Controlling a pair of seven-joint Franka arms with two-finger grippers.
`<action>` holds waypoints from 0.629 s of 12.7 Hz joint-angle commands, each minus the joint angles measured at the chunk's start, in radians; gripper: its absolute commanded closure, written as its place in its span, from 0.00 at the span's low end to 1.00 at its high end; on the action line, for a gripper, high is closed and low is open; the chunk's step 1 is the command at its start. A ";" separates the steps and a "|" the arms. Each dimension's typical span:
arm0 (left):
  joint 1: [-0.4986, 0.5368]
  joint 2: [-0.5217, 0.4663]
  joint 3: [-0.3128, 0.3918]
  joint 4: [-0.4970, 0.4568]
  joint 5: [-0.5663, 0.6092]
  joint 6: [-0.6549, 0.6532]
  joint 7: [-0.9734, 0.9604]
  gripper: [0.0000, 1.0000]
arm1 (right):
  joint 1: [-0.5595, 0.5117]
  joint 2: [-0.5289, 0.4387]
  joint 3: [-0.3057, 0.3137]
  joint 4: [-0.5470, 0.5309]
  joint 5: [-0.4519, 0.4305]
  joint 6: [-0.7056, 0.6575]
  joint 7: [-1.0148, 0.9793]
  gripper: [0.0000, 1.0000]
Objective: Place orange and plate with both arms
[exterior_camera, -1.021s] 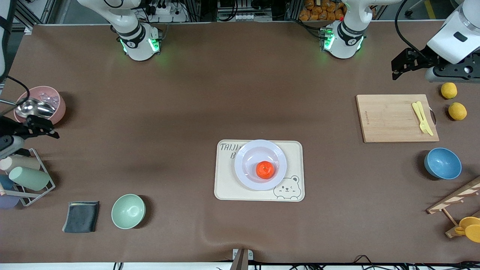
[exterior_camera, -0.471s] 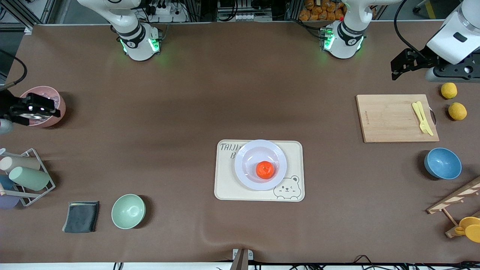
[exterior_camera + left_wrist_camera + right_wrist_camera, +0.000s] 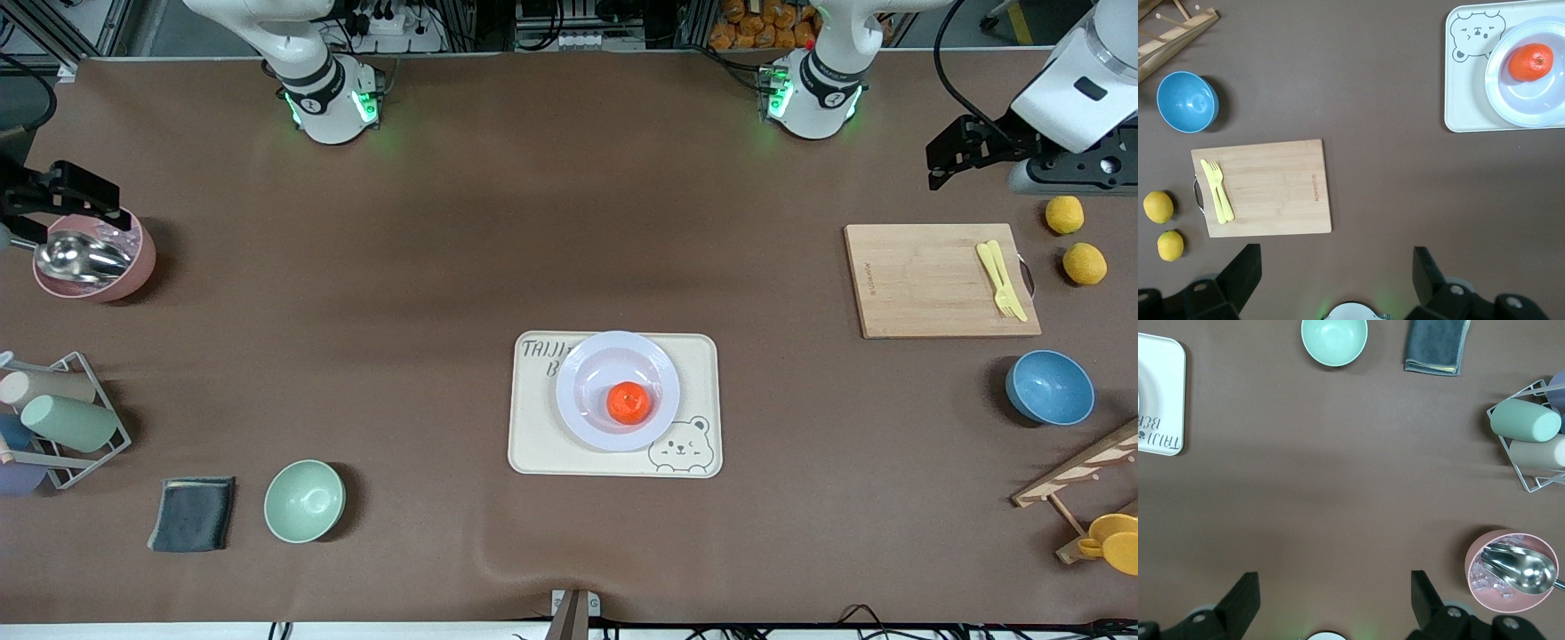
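The orange [image 3: 629, 402] lies in the sunken centre of the lavender-white plate [image 3: 587, 364]. The plate rests on the cream bear-printed tray [image 3: 533, 444] at mid-table. Orange [image 3: 1531, 61] and plate [image 3: 1538, 110] also show in the left wrist view. My left gripper [image 3: 956, 156] is open and empty, over the table at the left arm's end, by the cutting board; its own view shows the jaws [image 3: 1336, 280] wide apart. My right gripper [image 3: 58, 191] is open and empty, over the table at the right arm's end, by the pink bowl; it shows open in its own view [image 3: 1335, 600].
A cutting board [image 3: 933, 280] with yellow cutlery, two lemons [image 3: 1064, 214], a blue bowl [image 3: 1050, 388] and a wooden rack [image 3: 1085, 471] are at the left arm's end. A pink bowl [image 3: 93, 253] with metal scoop, cup rack [image 3: 62, 418], grey cloth [image 3: 192, 514] and mint bowl [image 3: 304, 500] are at the right arm's end.
My right gripper has moved from between the cup rack and the pink bowl, across the bowl, toward the robots' bases. The left arm, orange and plate have not moved.
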 commanded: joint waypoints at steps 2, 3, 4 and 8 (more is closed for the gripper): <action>-0.002 -0.006 -0.005 0.000 0.012 -0.009 -0.017 0.00 | -0.010 -0.089 0.007 -0.166 -0.017 0.099 0.009 0.00; -0.002 -0.006 -0.005 0.000 0.012 -0.007 -0.017 0.00 | -0.010 -0.091 0.007 -0.175 -0.017 0.111 0.009 0.00; 0.000 -0.006 -0.005 0.000 0.012 -0.007 -0.017 0.00 | -0.010 -0.090 0.007 -0.177 -0.017 0.116 0.009 0.00; 0.001 -0.006 -0.005 0.000 0.012 -0.009 -0.010 0.00 | -0.010 -0.097 0.004 -0.189 -0.017 0.147 0.010 0.00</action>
